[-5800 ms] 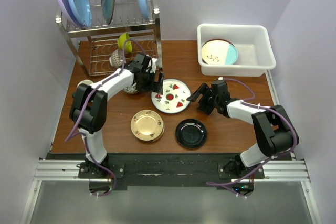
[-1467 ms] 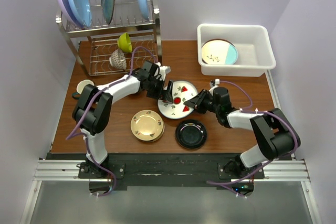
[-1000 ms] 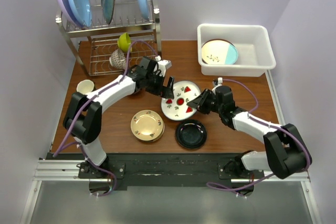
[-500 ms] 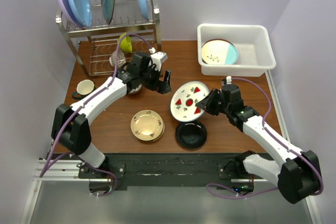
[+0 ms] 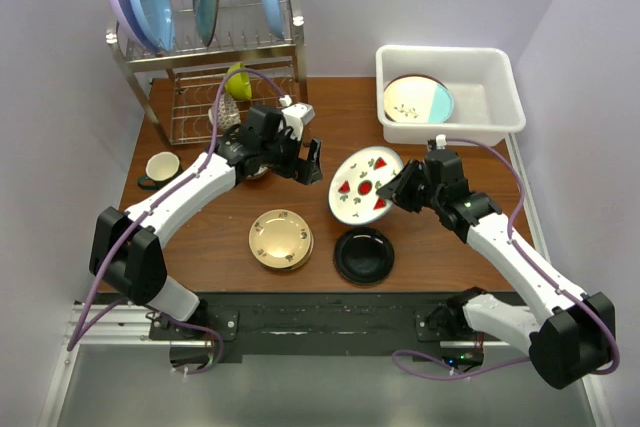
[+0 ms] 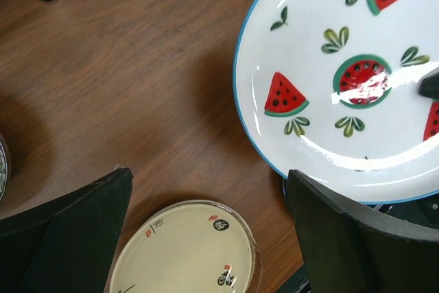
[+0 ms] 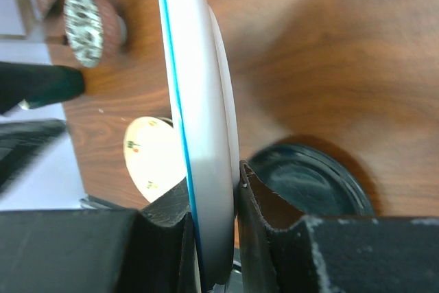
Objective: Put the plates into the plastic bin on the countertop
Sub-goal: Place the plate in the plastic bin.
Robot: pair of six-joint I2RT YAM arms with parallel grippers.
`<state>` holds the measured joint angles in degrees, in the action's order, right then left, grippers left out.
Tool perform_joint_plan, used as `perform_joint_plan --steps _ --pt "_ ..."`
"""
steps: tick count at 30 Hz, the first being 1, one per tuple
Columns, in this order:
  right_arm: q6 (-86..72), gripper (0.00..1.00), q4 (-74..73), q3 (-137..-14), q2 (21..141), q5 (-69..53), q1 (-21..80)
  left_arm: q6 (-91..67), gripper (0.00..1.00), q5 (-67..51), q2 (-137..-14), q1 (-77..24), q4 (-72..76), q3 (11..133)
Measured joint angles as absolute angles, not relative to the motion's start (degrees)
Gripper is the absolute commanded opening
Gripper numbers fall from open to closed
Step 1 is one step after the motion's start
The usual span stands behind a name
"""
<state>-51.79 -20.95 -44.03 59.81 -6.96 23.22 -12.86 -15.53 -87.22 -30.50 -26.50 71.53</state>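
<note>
A white plate with red watermelon spots (image 5: pixel 365 184) hangs tilted above the countertop (image 5: pixel 200 237), and my right gripper (image 5: pixel 400 190) is shut on its right rim. The right wrist view has this plate (image 7: pixel 206 114) edge-on between my fingers (image 7: pixel 267 217). My left gripper (image 5: pixel 308 162) stands open and empty just left of the plate, and its wrist view looks down on the spotted plate (image 6: pixel 343 80) and a gold-tan plate (image 6: pixel 185 252). The gold-tan plate (image 5: pixel 280 239) and a glossy black plate (image 5: pixel 363 255) lie flat near the front. The plastic bin (image 5: pixel 490 97) at back right holds a cream-and-teal plate (image 5: pixel 418 99).
A steel wire rack (image 5: pixel 205 57) at back left carries upright blue and lilac plates on top and a lime-green bowl (image 5: pixel 238 80) below. A small cup (image 5: pixel 160 165) sits at the left edge. The black plate (image 7: pixel 315 176) lies just in front of the held plate.
My right gripper has lifted the spotted plate off the countertop, tilting it. My left arm has moved up, still open.
</note>
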Motion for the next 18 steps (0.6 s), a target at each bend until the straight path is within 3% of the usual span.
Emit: perform_joint_plan --steps 8,18 --pt "-50.5 0.0 -21.3 -51.7 65.4 -7.0 21.7 -12.9 1.0 -14.8 -86.7 -30.5 -27.3 70.0" --pt "-49.7 0.0 -21.5 -57.1 70.8 -10.1 12.6 -12.9 1.0 -14.7 -84.7 -30.5 -27.4 66.6"
